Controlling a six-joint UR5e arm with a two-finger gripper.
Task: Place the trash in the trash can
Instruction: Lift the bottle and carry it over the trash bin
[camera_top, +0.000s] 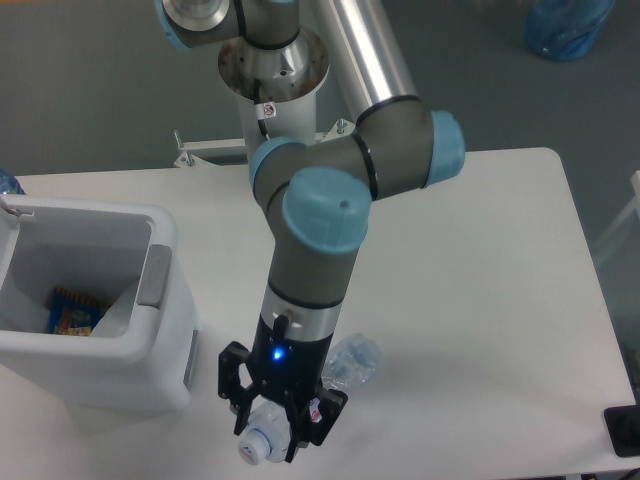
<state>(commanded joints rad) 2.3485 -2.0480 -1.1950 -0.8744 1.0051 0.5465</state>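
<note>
Bottle neck clamped between the fingers, cap foremost.

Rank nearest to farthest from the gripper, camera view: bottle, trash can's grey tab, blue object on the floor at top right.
1. The bottle, held in the gripper, with its cap poking out below.
2. The grey tab, on the right rim of the trash can, up and left of the gripper.
3. The blue object, off the table at the top right edge.
</note>
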